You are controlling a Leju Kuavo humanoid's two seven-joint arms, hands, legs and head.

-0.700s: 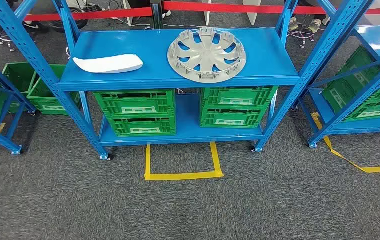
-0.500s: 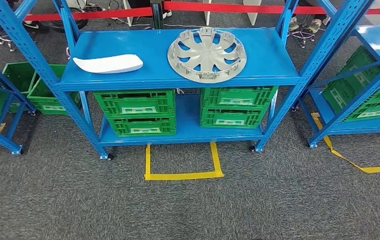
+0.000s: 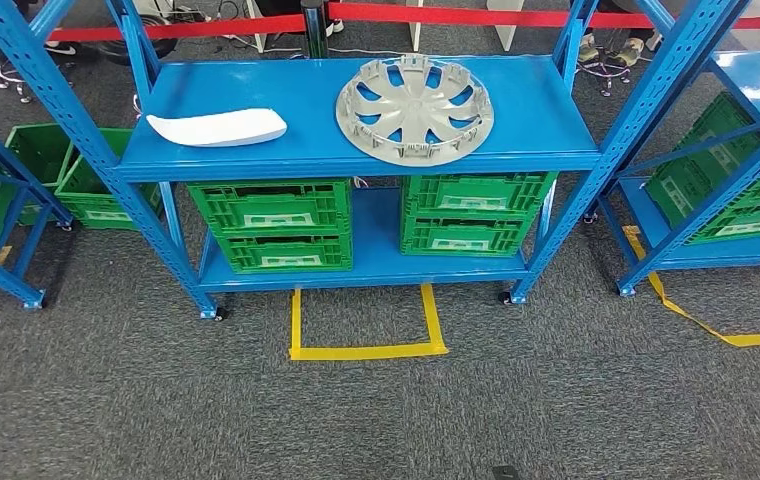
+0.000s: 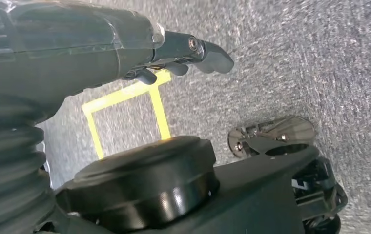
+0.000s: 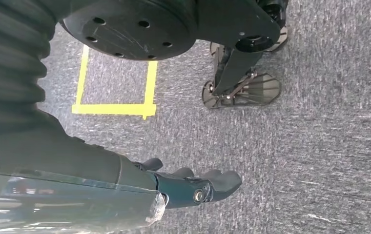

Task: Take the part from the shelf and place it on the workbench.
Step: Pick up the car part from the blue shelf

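i look down on grey carpet [image 3: 376,420] marked with a yellow tape square [image 3: 366,322]; green crates [image 3: 272,224] sit beneath blue racking [image 3: 76,120], red barrier tape [image 3: 456,14] behind.

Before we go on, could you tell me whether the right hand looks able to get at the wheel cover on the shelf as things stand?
Probably not yet: the right hand hangs over the carpet, and the wheel cover lies beyond a stretch of floor, though nothing covers it.
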